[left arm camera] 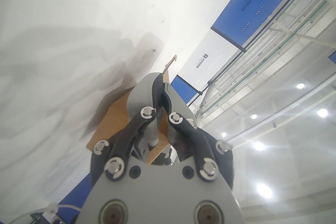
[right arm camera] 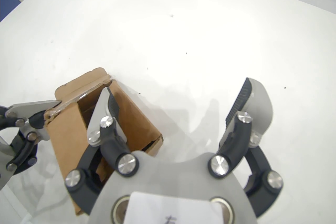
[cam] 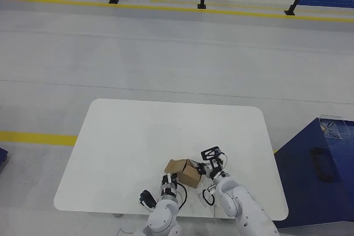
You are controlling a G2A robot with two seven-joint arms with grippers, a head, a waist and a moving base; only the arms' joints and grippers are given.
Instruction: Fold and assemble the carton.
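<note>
Top view: carton partly raised into a box, lying near the front edge of the table between the two grippers.

Left gripper has its jaws together, clamped on one cardboard wall at the carton's edge. Right gripper has jaws wide apart: one finger sits at the carton's open mouth, apparently just inside, and the other is over bare table. Judgement: the body is opened out from flat, which looks like the early half done. An end flap stands out unfolded and the mouth is open, so squaring the walls and tucking the flaps remain.
</note>
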